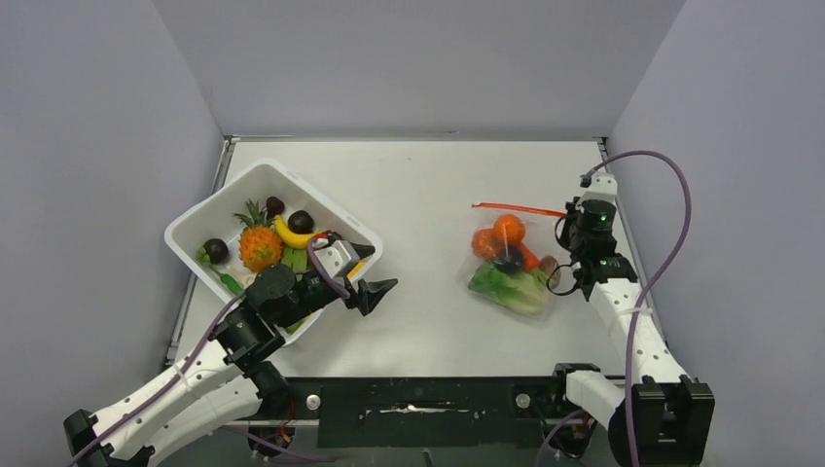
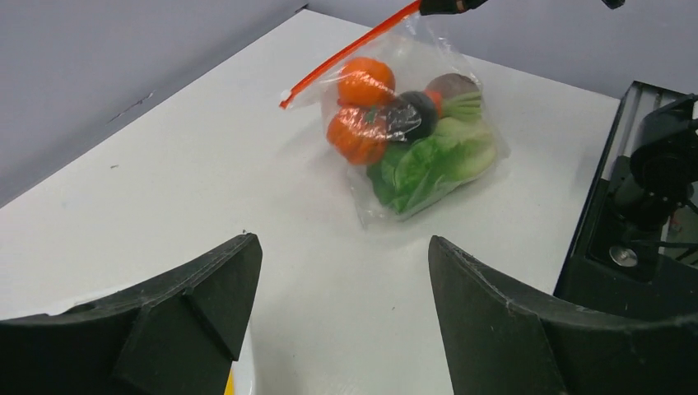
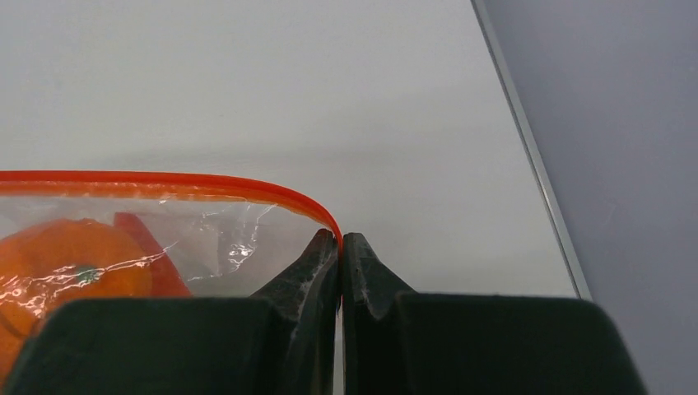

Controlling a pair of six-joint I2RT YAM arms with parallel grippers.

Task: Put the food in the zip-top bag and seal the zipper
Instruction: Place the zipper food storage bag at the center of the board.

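The clear zip-top bag lies at the table's right and holds oranges, a dark plum and green lettuce. It also shows in the left wrist view. Its red zipper runs along the far edge. My right gripper is shut on the zipper's right end and holds that corner up. My left gripper is open and empty, at the white tub's near right corner, pointing toward the bag. More food lies in the tub: a pineapple, a banana, and plums.
The white square tub stands at the left, its near edge under my left arm. A metal rail edges the table on the right. The black base plate runs along the near edge.
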